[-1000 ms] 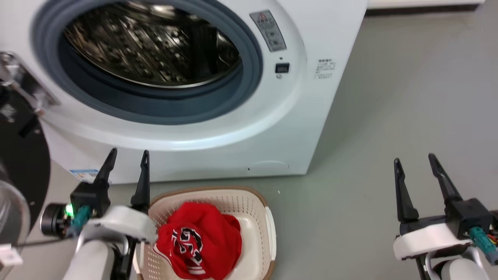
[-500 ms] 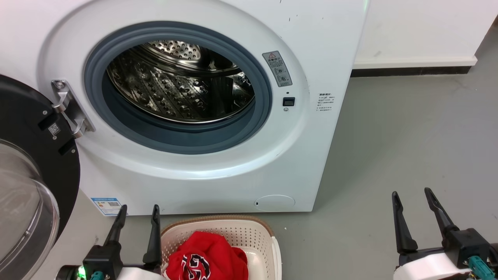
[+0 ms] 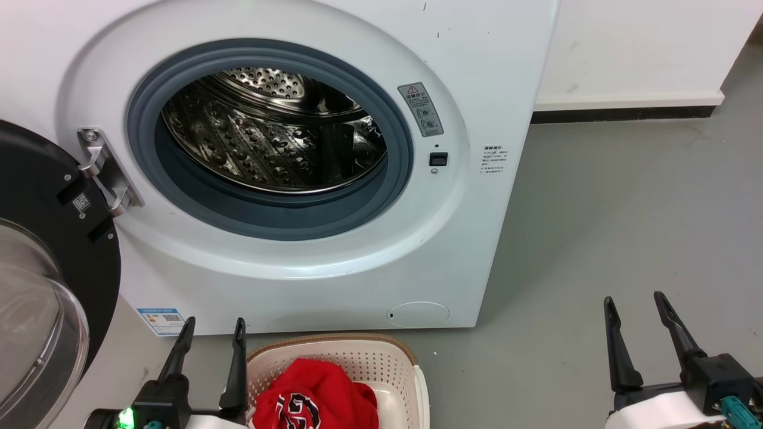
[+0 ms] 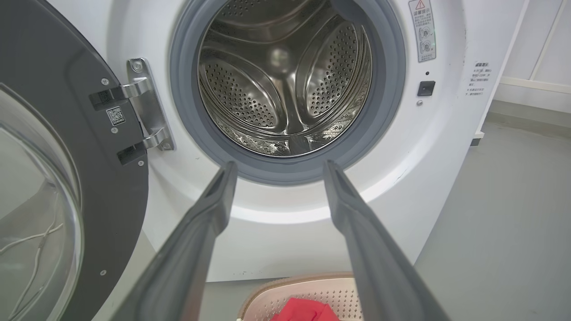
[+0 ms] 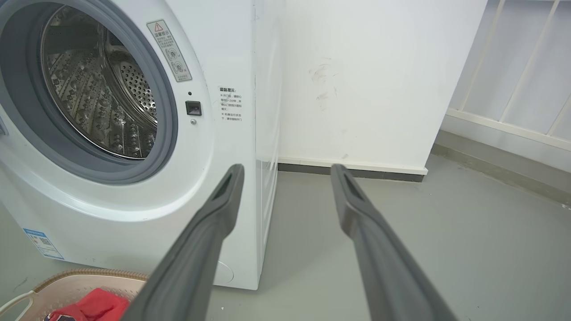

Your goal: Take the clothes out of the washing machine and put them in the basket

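While left hand (image 3: 215,323) and right hand (image 3: 633,298) gape empty | clothes (image 3: 316,396) in basket (image 3: 381,362) beside left hand

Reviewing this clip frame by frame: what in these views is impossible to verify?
- Front floor of the washing machine drum: in the head and left wrist views the grey door seal hides it, so a leftover garment cannot be ruled out.
- Basket: cut off by the bottom edge in all three views, so the number of red clothes inside is unclear.
- Warning sticker: the print is too small to read.
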